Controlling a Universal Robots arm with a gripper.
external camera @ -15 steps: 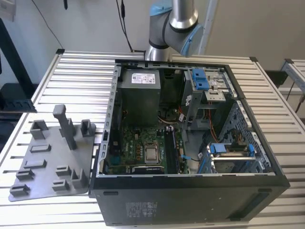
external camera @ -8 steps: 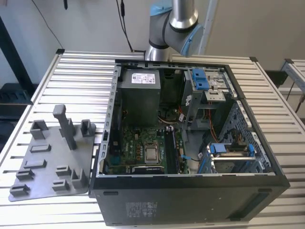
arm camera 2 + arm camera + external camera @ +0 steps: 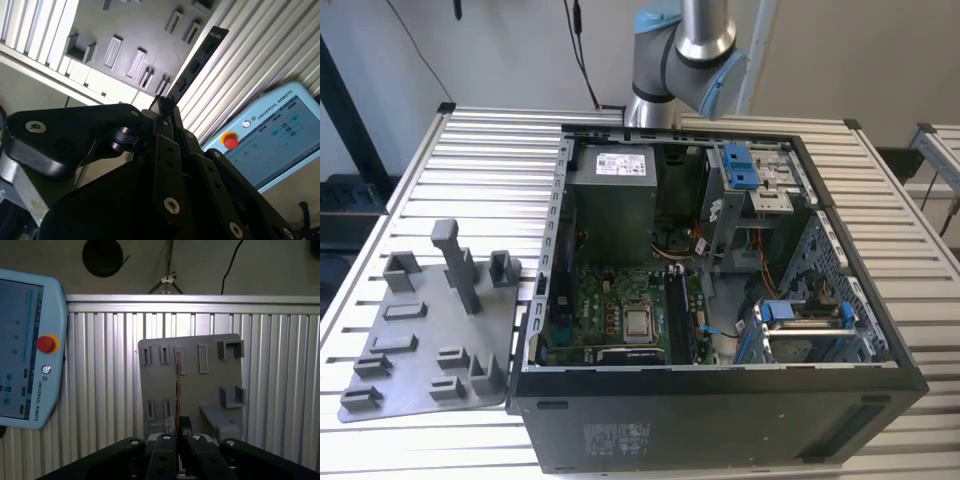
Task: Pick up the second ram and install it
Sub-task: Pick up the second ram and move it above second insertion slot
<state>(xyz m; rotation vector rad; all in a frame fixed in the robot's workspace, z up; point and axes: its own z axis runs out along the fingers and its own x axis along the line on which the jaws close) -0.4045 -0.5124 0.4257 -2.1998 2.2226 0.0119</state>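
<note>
In both wrist views my gripper [image 3: 165, 107] [image 3: 178, 429] is shut on the second ram [image 3: 200, 57], a long dark stick with black chips that juts out from between the fingers. Seen edge-on in the first wrist view, the ram [image 3: 177, 385] is a thin line. Well beyond its tip lies the grey holder tray [image 3: 125, 30] [image 3: 200, 385] with several slots. In the exterior view the same tray [image 3: 420, 345] lies on the slatted table at the exterior view's left, beside the open computer case [image 3: 720, 400] with the green motherboard [image 3: 610, 300] inside.
A teach pendant [image 3: 270, 145] [image 3: 25, 350] with a red button lies on the slatted table to one side of the tray. The arm's elbow joint [image 3: 685, 60] rises behind the case. Inside the case are a power supply [image 3: 610, 205], blue drive brackets [image 3: 805, 315] and cables.
</note>
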